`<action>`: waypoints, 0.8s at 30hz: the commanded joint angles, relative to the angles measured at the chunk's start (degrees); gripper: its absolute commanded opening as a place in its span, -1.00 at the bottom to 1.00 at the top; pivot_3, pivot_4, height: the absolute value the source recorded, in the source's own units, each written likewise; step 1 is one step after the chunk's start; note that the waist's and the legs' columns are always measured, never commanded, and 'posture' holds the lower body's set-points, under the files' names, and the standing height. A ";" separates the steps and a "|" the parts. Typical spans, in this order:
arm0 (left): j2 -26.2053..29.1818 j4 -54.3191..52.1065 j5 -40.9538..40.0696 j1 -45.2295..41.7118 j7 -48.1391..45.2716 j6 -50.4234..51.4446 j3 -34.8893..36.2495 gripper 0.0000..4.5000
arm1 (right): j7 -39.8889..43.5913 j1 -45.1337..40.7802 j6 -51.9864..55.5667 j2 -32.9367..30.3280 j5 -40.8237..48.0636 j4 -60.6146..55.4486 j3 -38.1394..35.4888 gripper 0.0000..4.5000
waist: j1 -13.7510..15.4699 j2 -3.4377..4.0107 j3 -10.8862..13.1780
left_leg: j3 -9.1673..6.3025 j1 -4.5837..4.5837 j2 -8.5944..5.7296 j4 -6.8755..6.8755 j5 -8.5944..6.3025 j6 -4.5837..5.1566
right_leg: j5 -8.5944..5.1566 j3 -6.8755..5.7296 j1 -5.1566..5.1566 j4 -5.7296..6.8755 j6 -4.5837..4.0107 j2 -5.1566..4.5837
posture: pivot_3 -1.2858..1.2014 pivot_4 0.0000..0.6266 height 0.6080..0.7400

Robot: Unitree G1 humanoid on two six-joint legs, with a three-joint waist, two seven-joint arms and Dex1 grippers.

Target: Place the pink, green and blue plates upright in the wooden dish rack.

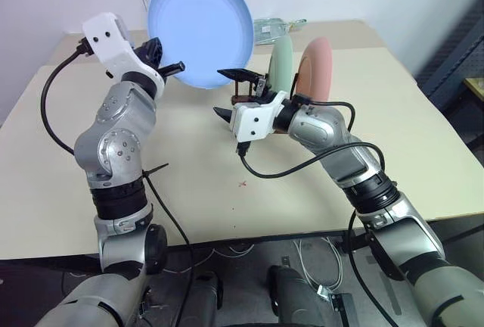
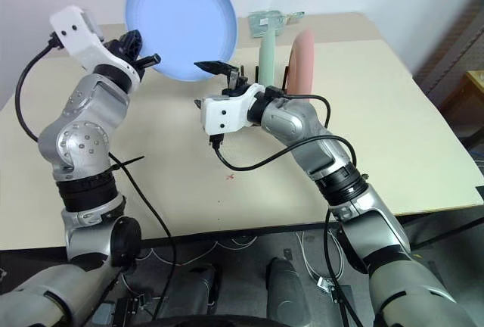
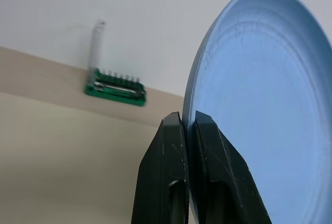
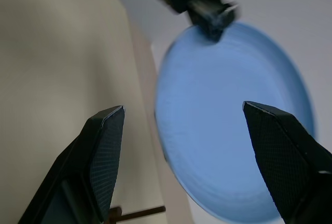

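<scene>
Blue plate (image 1: 200, 28) hung upright above the tan table (image 1: 423, 153), its lower rim pinched tight in my left gripper (image 1: 168, 60). My right gripper (image 1: 229, 94) waited just beside it with both fingers spread wide, holding nothing. Behind my right hand, the green plate (image 1: 281, 62) and pink plate (image 1: 316, 70) stood on edge in the wooden dish rack (image 1: 243, 100).

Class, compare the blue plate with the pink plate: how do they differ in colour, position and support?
The blue plate is light blue; the pink plate is salmon. The blue plate is held up in the air, pinched at its rim by the left pincer; the pink plate stands on edge in the wooden dish rack. Both are round, shallow and upright.
</scene>
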 commanded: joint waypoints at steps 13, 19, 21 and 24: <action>-1.94 -9.93 -4.86 -1.08 3.66 6.78 1.78 -1.00 | -9.41 -9.58 -2.01 3.47 -9.96 12.19 0.26 -0.64 | 0.26 -0.01 0.01 | 0.01 -0.02 -0.03 0.01 0.07 -0.12 | 0.00 0.03 0.01 -0.03 -0.01 0.00 | 0.03 -0.52 1.00; -3.61 -8.56 -6.63 -1.26 2.59 3.25 4.59 -0.34 | -9.96 -9.15 -1.98 3.61 -11.01 11.43 0.13 -1.00 | 0.26 -0.01 0.01 | 0.01 -0.02 -0.02 0.01 0.07 -0.13 | 0.00 0.03 0.01 -0.03 -0.01 0.01 | 0.03 -0.52 1.00; -2.77 -7.33 -4.16 -2.16 3.50 -0.39 5.78 0.14 | -9.87 -8.86 -1.40 3.70 -10.76 10.93 -0.29 -1.00 | 0.27 -0.01 0.01 | 0.01 -0.02 -0.02 0.01 0.07 -0.13 | 0.00 0.03 0.01 -0.03 -0.01 0.01 | 0.03 -0.52 1.00; -1.07 -3.85 0.24 -2.72 6.39 -7.08 8.88 0.79 | -9.63 -8.37 -0.72 3.99 -9.80 10.27 -0.86 -1.00 | 0.11 -0.01 0.01 | 0.01 -0.01 -0.02 0.01 0.07 -0.13 | 0.00 0.03 0.01 -0.03 -0.01 0.01 | 0.03 -0.52 1.00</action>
